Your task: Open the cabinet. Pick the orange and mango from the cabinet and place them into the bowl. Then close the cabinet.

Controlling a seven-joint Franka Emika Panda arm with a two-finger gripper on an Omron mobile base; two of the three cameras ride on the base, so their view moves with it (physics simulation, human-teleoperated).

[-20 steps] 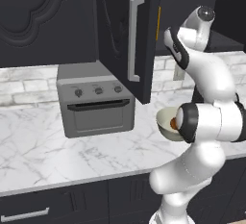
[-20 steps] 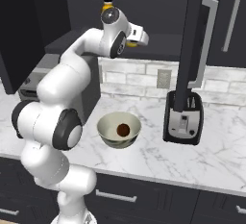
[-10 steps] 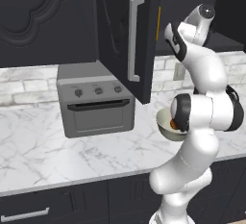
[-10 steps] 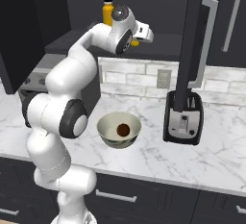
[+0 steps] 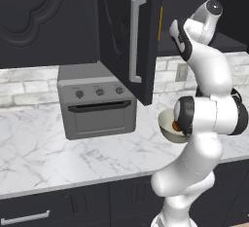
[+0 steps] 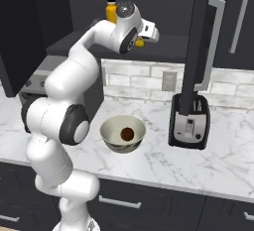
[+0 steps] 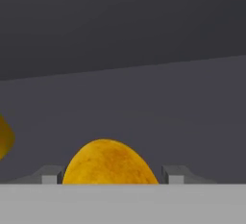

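Reaching up into the open cabinet (image 6: pixel 208 51), arm stretched high, hand (image 7: pixel 111 177) at shelf level. In the hand view, mango (image 7: pixel 110 163) sitting between the two fingertips (image 7: pixel 50 176), one tip on each side with slim gaps showing; contact with the fruit not clear, so cannot tell whether gripped or just bracketed. Jaws neither wide nor fully narrowed, standing about as far apart as the fruit. In the right base view, mango (image 6: pixel 140 42) peeking out just below the wrist, on the dark cabinet shelf. A yellow bottle (image 6: pixel 111 10) with a dark cap standing upright on the same shelf, behind the arm. Orange (image 6: pixel 127 134) lying at the bottom of the bowl (image 6: pixel 111 136), down on the marble desk (image 6: pixel 228 160). Black toaster (image 6: pixel 188 121) standing just right of the bowl, below the swung-out right cabinet door. Grey toaster oven (image 5: pixel 97 105) on the desk at the left, under the left door (image 5: pixel 129 36), whose silver bar handle faces outward.
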